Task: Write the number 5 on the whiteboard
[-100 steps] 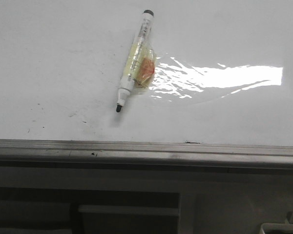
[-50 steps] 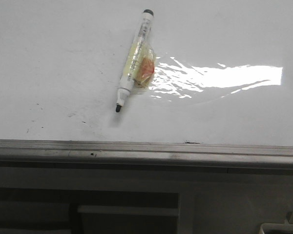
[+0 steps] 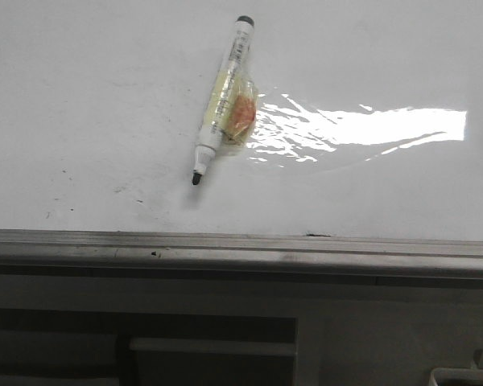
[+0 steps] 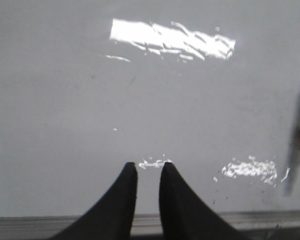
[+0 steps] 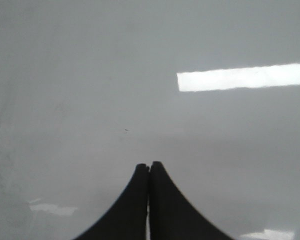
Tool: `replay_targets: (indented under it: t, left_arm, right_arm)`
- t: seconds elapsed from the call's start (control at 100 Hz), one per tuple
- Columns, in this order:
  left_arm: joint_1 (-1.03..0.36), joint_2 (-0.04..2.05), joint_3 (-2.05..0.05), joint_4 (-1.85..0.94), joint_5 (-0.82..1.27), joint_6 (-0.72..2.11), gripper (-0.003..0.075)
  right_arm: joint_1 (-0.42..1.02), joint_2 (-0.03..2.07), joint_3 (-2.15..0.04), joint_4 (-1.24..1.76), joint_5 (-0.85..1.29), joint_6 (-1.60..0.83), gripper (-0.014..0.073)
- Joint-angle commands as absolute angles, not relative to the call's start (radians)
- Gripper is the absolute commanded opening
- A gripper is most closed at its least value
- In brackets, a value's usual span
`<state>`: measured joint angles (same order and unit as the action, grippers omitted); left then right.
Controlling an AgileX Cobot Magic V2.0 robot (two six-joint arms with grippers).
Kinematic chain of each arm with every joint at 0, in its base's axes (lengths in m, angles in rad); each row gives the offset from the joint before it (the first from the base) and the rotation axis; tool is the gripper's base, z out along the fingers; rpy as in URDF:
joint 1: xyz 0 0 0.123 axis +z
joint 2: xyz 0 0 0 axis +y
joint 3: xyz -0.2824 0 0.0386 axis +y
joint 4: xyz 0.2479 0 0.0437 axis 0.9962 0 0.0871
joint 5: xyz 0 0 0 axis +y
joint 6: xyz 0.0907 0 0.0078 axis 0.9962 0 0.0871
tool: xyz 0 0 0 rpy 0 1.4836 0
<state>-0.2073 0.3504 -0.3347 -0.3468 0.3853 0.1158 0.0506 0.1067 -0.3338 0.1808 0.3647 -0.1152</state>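
The whiteboard (image 3: 88, 96) is a glossy white board with a grey metal edge strip (image 3: 225, 251) along its near side. A white marker (image 3: 223, 98) with a black tip and yellowish tape round its barrel lies on it, tip toward the edge. No number 5 shows on the board; only small dark specks. Neither gripper shows in the front view. In the left wrist view my left gripper (image 4: 147, 165) hovers over the board near its edge, slightly open and empty, with the blurred marker (image 4: 296, 142) off to the side. My right gripper (image 5: 149, 165) is shut and empty over bare board.
A bright light reflection (image 3: 362, 127) lies on the board beside the marker. Below the edge strip are grey cabinet panels (image 3: 209, 346) and a pale corner of some object (image 3: 463, 374) at the lower right.
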Motion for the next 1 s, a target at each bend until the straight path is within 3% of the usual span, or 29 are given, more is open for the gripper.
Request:
replay_targets:
  t: [0.0,0.08,0.16,0.24,0.68,0.99]
  left_arm:
    - [-0.213,0.481,-0.42,-0.444,0.384,0.259,0.0355]
    - [-0.226,0.576,-0.46,-0.59,0.418,0.408,0.0477]
    - [-0.265,0.663,-0.497,-0.743,0.419,0.528,0.0468]
    - [-0.329,0.753,-0.53,-0.816,0.398,0.585,0.0439]
    - [-0.756,1.144,-0.687,-0.825,0.109,0.591,0.0437]
    - [-0.8,1.282,-0.716,-0.898,-0.023,0.589,0.0437]
  right_arm:
    - [0.048,0.173,-0.409,0.175,0.36,-0.19,0.0043]
    - [0.049,0.221,-0.447,0.186,0.406,-0.207,0.0171]
    - [0.051,0.271,-0.478,0.194,0.432,-0.207,0.0307]
    - [0.066,0.294,-0.492,0.198,0.42,-0.207,0.0377]
    - [0.16,0.35,-0.499,0.2,0.394,-0.219,0.0381]
    - [0.16,0.35,-0.499,0.2,0.383,-0.219,0.0381]
